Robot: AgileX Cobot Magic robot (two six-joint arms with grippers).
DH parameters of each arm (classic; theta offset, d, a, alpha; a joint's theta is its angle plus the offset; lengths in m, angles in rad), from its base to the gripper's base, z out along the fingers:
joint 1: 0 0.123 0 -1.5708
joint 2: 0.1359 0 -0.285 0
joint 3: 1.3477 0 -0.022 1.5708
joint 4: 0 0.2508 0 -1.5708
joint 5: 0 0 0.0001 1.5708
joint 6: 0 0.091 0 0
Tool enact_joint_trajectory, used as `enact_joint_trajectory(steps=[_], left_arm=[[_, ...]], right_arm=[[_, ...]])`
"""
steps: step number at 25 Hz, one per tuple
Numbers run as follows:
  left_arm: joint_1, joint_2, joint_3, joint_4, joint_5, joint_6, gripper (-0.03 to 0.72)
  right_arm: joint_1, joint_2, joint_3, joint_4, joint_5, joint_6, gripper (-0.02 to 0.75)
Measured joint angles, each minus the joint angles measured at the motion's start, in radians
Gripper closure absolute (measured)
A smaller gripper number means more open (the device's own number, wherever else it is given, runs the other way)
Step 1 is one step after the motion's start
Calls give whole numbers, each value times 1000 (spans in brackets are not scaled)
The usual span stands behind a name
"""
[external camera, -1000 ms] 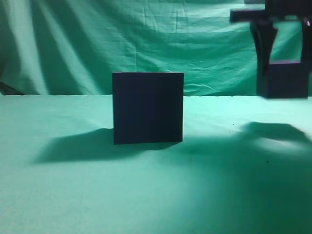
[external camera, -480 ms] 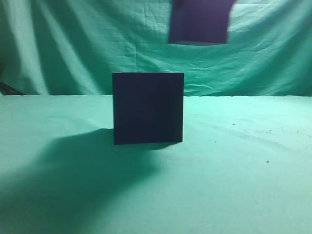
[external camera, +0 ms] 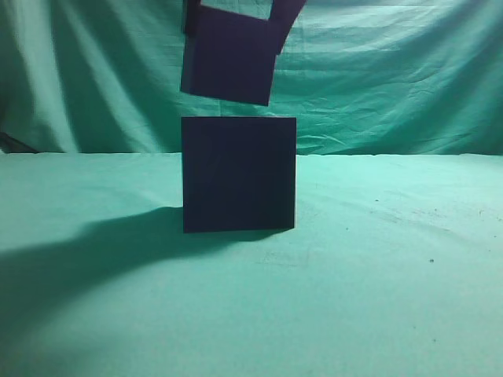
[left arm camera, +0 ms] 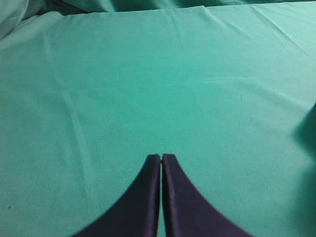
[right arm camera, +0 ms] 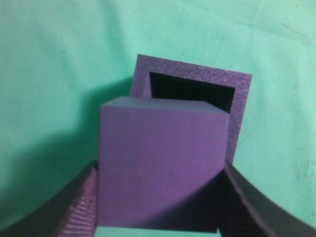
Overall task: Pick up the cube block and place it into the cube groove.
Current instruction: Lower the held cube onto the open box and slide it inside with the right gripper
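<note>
The cube block [external camera: 228,56] is purple and hangs tilted just above the cube groove [external camera: 238,173], slightly left of its centre. The groove is a near-black box standing on the green cloth. My right gripper [external camera: 236,17] comes down from the top edge and is shut on the block. In the right wrist view the block [right arm camera: 160,163] sits between both fingers [right arm camera: 79,207]. Beyond it is the groove's violet rim [right arm camera: 197,74] around a dark square opening. My left gripper [left arm camera: 161,157] is shut and empty over bare cloth.
Green cloth [external camera: 377,275] covers the table and hangs as a backdrop [external camera: 393,78]. The box casts a long shadow [external camera: 94,251] to the left. A dark shadow edge [left arm camera: 308,128] shows at the right of the left wrist view.
My right gripper carried the block from the far right, up and leftward, then down. It now hangs tilted close above the box. The box has not moved.
</note>
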Motion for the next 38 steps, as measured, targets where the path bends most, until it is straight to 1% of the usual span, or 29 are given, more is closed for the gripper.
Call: enact_joint_trajectory(steps=[4,15,20,38], left_arm=[[0,0,0,0,0,0,688],[0,0,0,0,0,0,688],[0,0,0,0,0,0,688],[0,0,0,0,0,0,688]], right_arm=[[0,26,-2,0,-19,2,306],[-2,54,-11,-63,-45,38,306],[-2,56,-13,-87,-20,50,306],[-2,62,-19,-103,25,79,306]])
